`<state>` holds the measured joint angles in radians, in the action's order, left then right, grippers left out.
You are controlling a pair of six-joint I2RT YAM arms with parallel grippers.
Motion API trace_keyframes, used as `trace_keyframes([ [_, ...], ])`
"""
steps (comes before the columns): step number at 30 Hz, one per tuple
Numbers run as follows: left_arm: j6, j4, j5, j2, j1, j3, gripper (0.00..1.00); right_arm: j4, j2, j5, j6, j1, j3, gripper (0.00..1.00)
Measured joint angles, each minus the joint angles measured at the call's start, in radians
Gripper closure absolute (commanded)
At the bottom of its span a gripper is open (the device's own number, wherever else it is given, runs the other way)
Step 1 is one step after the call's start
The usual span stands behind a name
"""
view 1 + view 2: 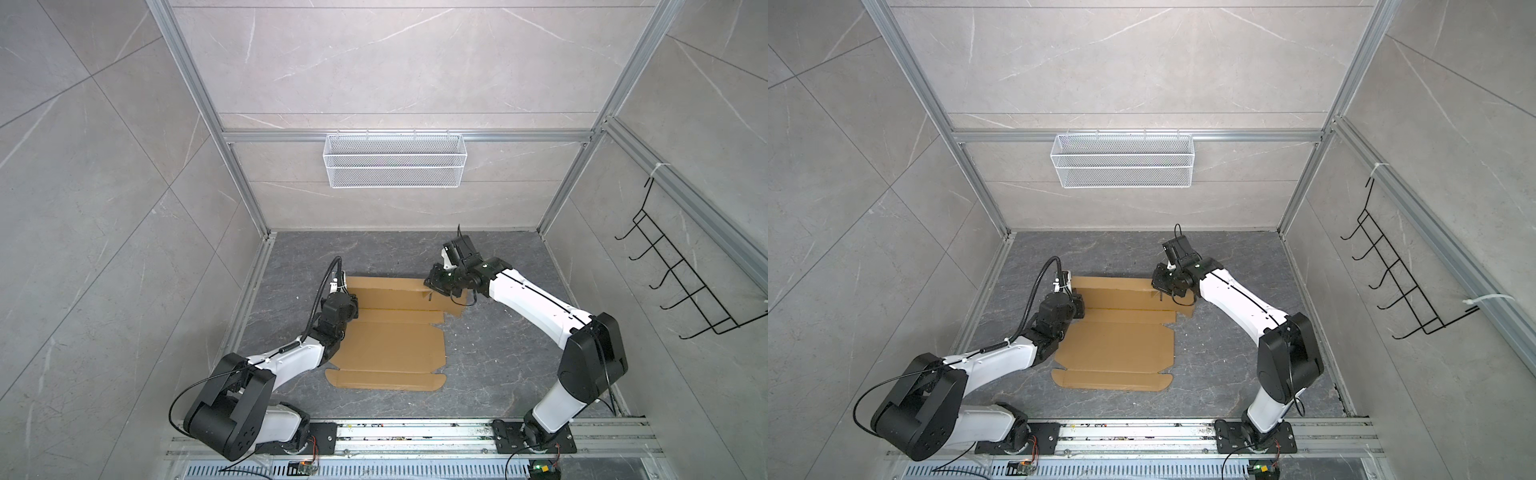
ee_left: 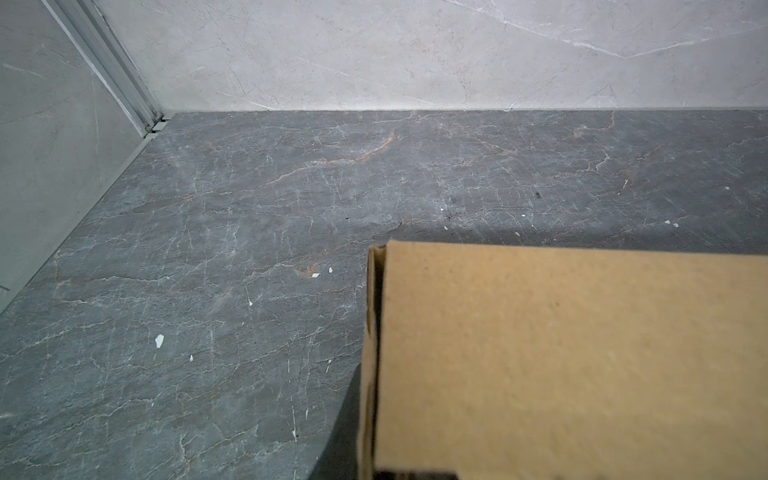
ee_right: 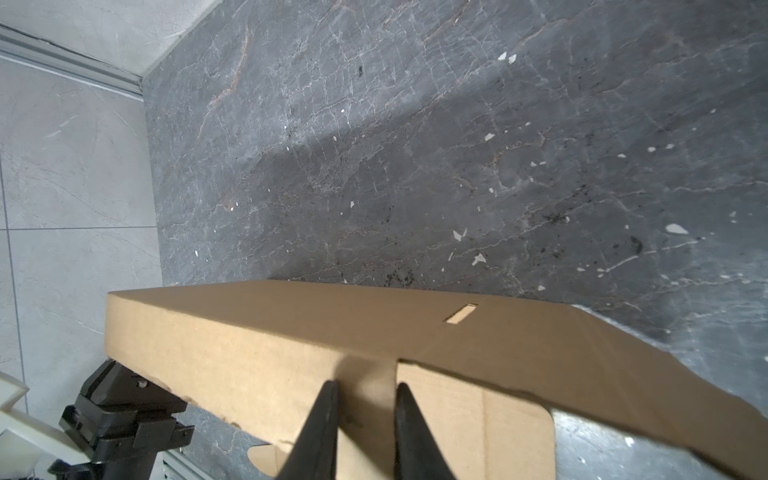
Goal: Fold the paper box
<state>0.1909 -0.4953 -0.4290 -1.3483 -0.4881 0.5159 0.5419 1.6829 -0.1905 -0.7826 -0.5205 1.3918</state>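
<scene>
Brown cardboard: the paper box (image 1: 390,345) lies unfolded on the dark marble tabletop (image 1: 498,365), its far strip spanning between the two grippers.

Left gripper (image 1: 353,303) sits at the left end of that strip. Its fingers are hidden under the wrist in both top views and behind cardboard in the left wrist view. It's pressed together; can't tell whether cardboard is caught in it. A cardboard panel stands right in front of its camera, doubled edge showing.

Right gripper (image 3: 365,384) is at the strip's other end, tips over the cardboard beside a cut edge. Fingers (image 3: 326,419) are a narrow gap apart with cardboard showing between them; can't tell if they press on it. A small slot (image 3: 460,313) sits just ahead of the tips. The strip here is lifted off the tabletop, shadow beneath.

The main panel and near flap lie flat, back from both grippers toward the arm bases.
</scene>
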Motion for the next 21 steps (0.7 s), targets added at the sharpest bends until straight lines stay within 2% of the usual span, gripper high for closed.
trace_keyframes([
  [12,0.0,0.059,-0.014,0.016,-0.002,0.015,0.9,0.046,-0.002,0.015,0.07,0.007,0.014,0.55],
  [16,0.004,0.132,-0.015,0.036,-0.006,0.034,0.9,0.079,-0.02,0.017,0.116,0.029,0.015,0.52],
  [21,0.008,0.194,-0.024,0.047,-0.007,0.055,0.91,0.089,-0.106,-0.005,0.17,0.079,-0.002,0.52],
])
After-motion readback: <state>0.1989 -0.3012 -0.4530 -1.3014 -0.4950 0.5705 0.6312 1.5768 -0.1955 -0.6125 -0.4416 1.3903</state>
